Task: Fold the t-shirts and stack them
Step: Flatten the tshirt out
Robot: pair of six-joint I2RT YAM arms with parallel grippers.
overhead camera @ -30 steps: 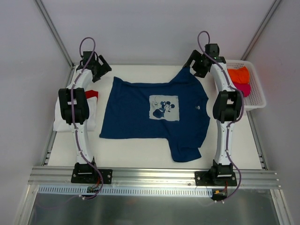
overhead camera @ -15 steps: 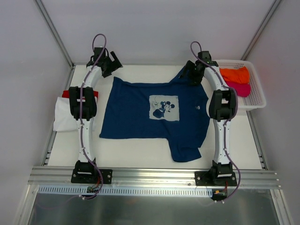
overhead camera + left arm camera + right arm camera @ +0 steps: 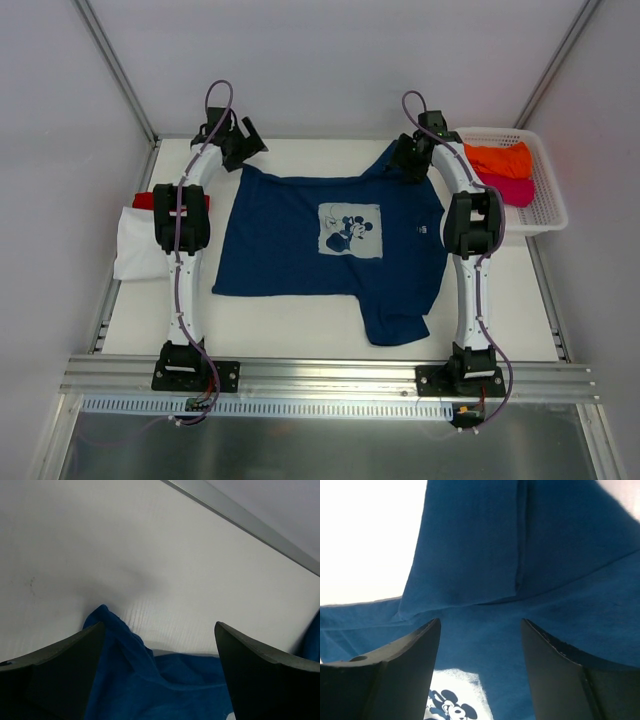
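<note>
Navy t-shirt [image 3: 300, 250] is found spread flat, print side up, on the table [image 3: 300, 330], lying between the two arms and reaching under both grippers. Its white print [image 3: 349, 231] is located near the middle of the cloth.

Left gripper [image 3: 243, 150]: it is positioned over the far left corner of the shirt. In the left wrist view its fingers [image 3: 55, 675] are seen spread wide apart, with nothing held between them. A raised corner of the navy cloth is seen just inside the left-hand finger. Bare table runs ahead of the fingertips up to a metal rail [image 3: 240, 517]. Contact between fingers and cloth cannot be determined.

Right gripper [image 3: 408, 160]: it is positioned over the far right part of the shirt. In the right wrist view its fingers [image 3: 395, 675] are seen parted by a moderate gap. Blue cloth lies beneath and between them, but none is seen pinched. A folded flap [image 3: 470, 555] with a seam is noted ahead of the fingertips.

A white t-shirt [image 3: 135, 250] is recorded left of the left gripper, nearer the arm's base, with a red t-shirt [image 3: 150, 198] at its far edge. Whether the red one lies on it or beside it cannot be told. To the right of the right gripper, an orange t-shirt [image 3: 497, 158] and a magenta t-shirt [image 3: 515, 190] are held in a white basket [image 3: 550, 215].
</note>
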